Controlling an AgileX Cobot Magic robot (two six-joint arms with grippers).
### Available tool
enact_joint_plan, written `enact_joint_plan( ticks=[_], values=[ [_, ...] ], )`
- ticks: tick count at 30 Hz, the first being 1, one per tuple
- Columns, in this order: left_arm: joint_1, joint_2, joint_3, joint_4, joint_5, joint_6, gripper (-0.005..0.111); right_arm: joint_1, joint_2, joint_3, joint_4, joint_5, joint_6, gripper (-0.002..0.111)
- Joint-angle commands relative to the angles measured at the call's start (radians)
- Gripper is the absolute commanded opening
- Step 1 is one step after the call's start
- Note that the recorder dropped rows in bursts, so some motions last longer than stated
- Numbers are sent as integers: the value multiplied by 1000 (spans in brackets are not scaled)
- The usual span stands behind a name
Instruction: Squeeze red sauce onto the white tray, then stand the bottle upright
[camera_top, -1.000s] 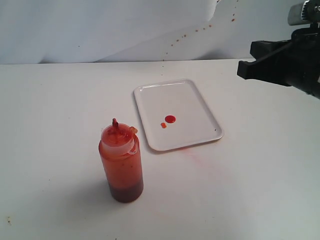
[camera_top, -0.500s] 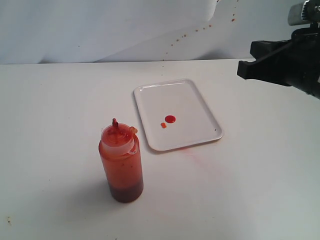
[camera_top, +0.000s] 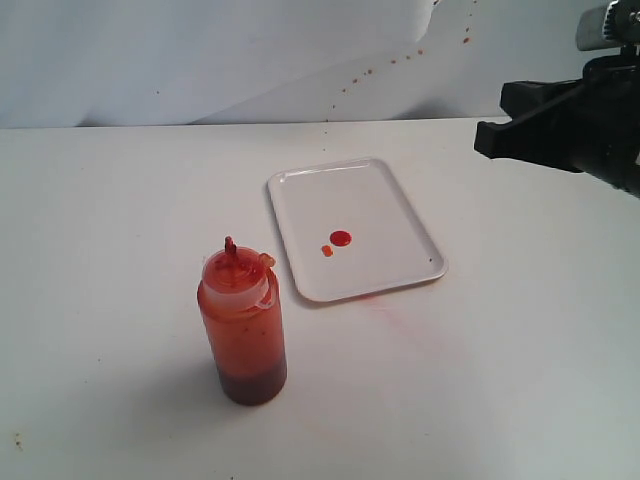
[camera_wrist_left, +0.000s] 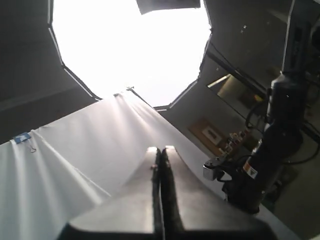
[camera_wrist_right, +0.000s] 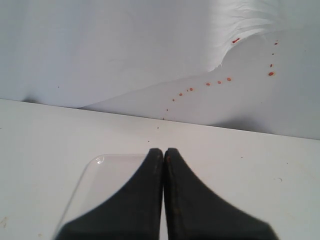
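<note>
The bottle stands upright on the white table, left of centre, free of both grippers. It holds red sauce, darker at the bottom. The white tray lies behind it to the right, with two small drops of red sauce near its middle. My right gripper hangs shut and empty at the right edge, above and beyond the tray; in the right wrist view its tips meet over a corner of the tray. My left gripper is shut, empty, and raised toward a backdrop and a bright lamp.
A white cloth backdrop with small red splashes rises behind the table. A faint red smear marks the table by the tray's near edge. The other arm's dark body shows in the left wrist view.
</note>
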Motion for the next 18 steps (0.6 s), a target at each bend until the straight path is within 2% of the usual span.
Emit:
enact_joint_plan(
  ticks=[1, 13, 18],
  values=[
    [-6, -6, 35, -185, 6, 0, 0, -7, -7, 3, 1, -4, 2, 0],
    [-6, -6, 127, -718, 6, 3, 0, -7, -7, 3, 1, -4, 2, 0],
    [-6, -6, 142, -852, 6, 1, 0, -7, -7, 3, 1, -4, 2, 0]
  ],
)
